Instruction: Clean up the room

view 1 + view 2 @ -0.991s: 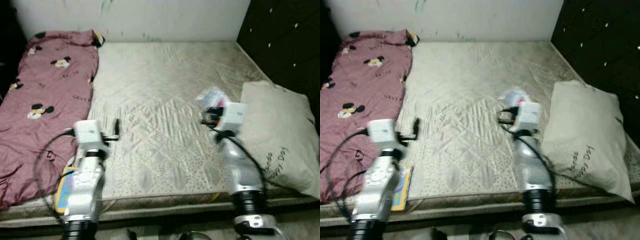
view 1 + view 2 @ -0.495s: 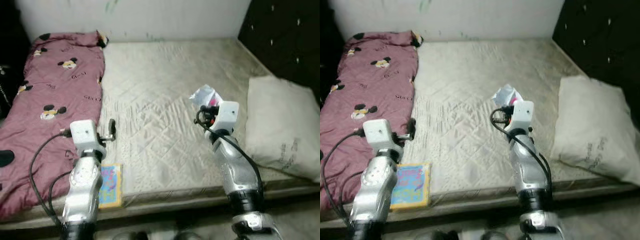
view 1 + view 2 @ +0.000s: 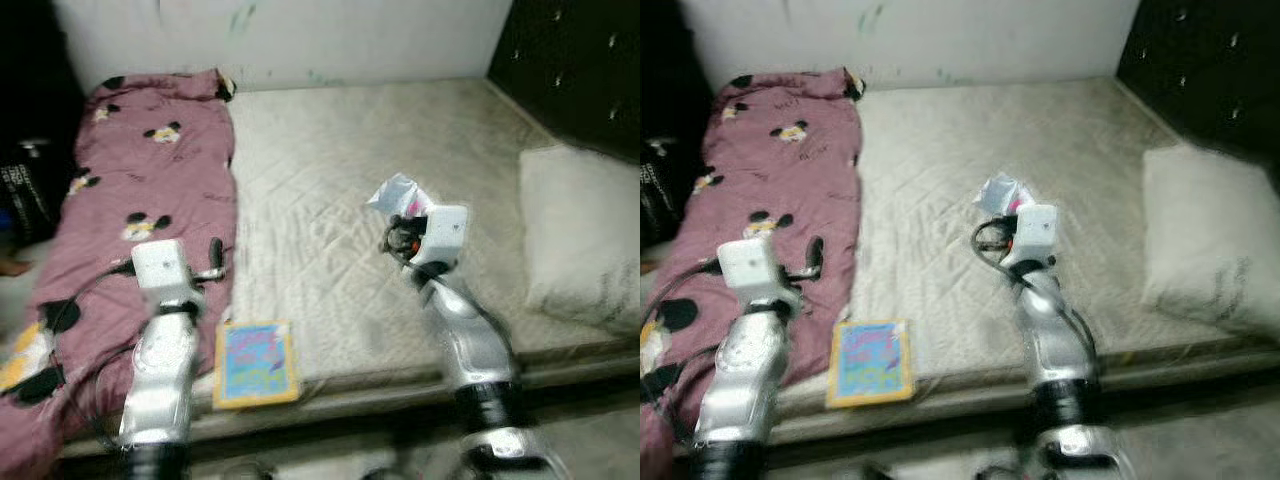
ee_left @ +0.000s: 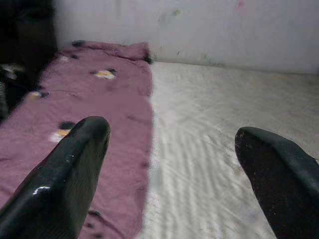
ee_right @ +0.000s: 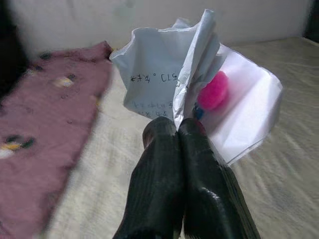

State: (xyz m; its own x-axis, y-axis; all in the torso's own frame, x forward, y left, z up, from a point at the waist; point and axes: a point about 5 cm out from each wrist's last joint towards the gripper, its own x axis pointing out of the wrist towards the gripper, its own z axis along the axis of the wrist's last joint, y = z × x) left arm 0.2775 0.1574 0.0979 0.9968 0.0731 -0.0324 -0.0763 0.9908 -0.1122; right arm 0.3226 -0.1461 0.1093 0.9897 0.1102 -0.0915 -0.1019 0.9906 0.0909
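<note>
My right gripper is shut on a crumpled white paper sheet with a pink spot and handwriting, held up above the middle of the beige mattress. The same paper shows just above that wrist. My left gripper is open, its fingers wide apart with nothing between them, hovering over the edge of the pink Mickey-print blanket. A colourful picture book lies flat near the mattress's front edge, between the two arms.
A white pillow lies at the right side of the bed under a dark tufted headboard. A white wall runs behind. Dark objects stand left of the blanket. The mattress's front edge is close below the arms.
The camera has swung left, so the whole scene shifted right and the book came fully into view. The right gripper still holds the paper; the left stays open.
</note>
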